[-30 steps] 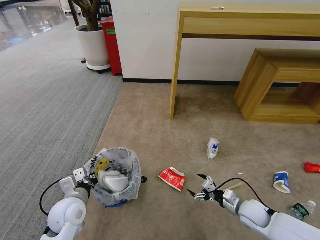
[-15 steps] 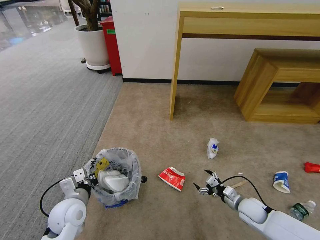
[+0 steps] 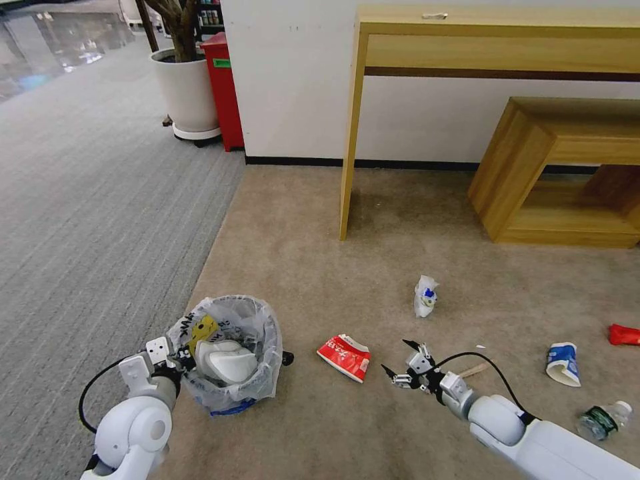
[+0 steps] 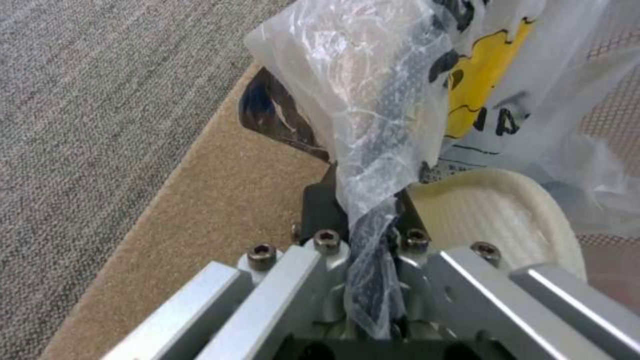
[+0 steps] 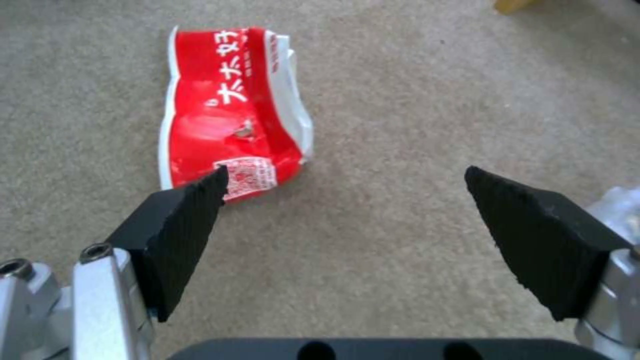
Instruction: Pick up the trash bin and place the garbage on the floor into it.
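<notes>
While our left gripper (image 3: pixel 175 358) pinched the bag-covered rim of the trash bin (image 3: pixel 230 353) on the beige carpet (image 3: pixel 300 267), our right gripper (image 3: pixel 399 357) hung wide open and empty near the crumpled red carton (image 3: pixel 345 357). Two white slippers (image 3: pixel 227 360) lay inside the bin. A blue cup (image 3: pixel 562 363) and a green bottle (image 3: pixel 603 419) lay further right.

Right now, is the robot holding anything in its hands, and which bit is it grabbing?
Yes. The left hand is pinching the trash bin by its bag-covered rim. The right hand is open and holds nothing, near the red-white carton.
</notes>
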You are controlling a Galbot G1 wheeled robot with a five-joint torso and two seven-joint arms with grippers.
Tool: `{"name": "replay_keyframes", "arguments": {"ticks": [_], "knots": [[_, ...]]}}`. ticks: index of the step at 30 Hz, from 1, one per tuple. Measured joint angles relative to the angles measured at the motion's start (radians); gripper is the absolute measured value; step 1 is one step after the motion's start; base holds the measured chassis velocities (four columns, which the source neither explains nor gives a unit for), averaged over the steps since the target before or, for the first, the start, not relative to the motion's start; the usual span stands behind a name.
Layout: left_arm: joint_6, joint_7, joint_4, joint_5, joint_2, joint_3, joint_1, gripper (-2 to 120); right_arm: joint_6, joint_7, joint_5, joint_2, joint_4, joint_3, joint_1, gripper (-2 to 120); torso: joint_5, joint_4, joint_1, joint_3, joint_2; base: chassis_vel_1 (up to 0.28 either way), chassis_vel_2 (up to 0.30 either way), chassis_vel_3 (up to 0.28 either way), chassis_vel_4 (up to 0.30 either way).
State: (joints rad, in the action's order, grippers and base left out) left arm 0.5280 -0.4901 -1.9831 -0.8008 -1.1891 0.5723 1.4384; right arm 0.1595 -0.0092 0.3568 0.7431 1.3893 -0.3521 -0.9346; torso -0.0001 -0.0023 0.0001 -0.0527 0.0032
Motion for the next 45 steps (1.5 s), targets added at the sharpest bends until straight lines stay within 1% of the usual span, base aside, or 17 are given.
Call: {"name": "replay_keyframes", "arguments": {"ticks": [5,21,22,25,32,45], "knots": [[-0.001,0.001,-0.001,0.000,0.000,-0.003,0.000,0,0.006,-0.013,-0.009,0.036,-0.038,-0.014,0.010,91,0.0001,0.0000,0.000,0.000,0.000,0.000,0.000,0.000,0.000],[-0.004,0.002,-0.012,0.000,-0.004,0.005,0.012,0,0.030,-0.029,-0.029,0.098,-0.133,-0.019,0.049,91,0.0000,0.0000,0.000,0.000,0.000,0.000,0.000,0.000,0.000],[-0.005,0.002,-0.014,0.001,-0.007,0.006,0.015,0,0.038,-0.026,-0.029,0.106,-0.142,-0.017,0.051,89,0.0000,0.0000,0.000,0.000,0.000,0.000,0.000,0.000,0.000],[-0.005,0.002,-0.017,0.002,-0.010,0.007,0.019,0,0.047,-0.021,-0.028,0.119,-0.155,-0.002,0.053,86,0.0000,0.0000,0.000,0.000,0.000,0.000,0.000,0.000,0.000],[-0.005,0.002,-0.026,0.005,-0.013,0.008,0.024,0,0.066,-0.016,-0.021,0.138,-0.160,0.019,0.053,86,-0.0001,0.0001,0.000,0.000,0.000,0.000,0.000,0.000,0.000],[-0.005,0.001,-0.035,0.010,-0.022,0.007,0.029,0,0.117,-0.015,-0.026,0.177,-0.211,0.016,0.059,86,0.0001,0.0000,0.000,0.000,0.000,0.000,0.000,0.000,0.000]]}}
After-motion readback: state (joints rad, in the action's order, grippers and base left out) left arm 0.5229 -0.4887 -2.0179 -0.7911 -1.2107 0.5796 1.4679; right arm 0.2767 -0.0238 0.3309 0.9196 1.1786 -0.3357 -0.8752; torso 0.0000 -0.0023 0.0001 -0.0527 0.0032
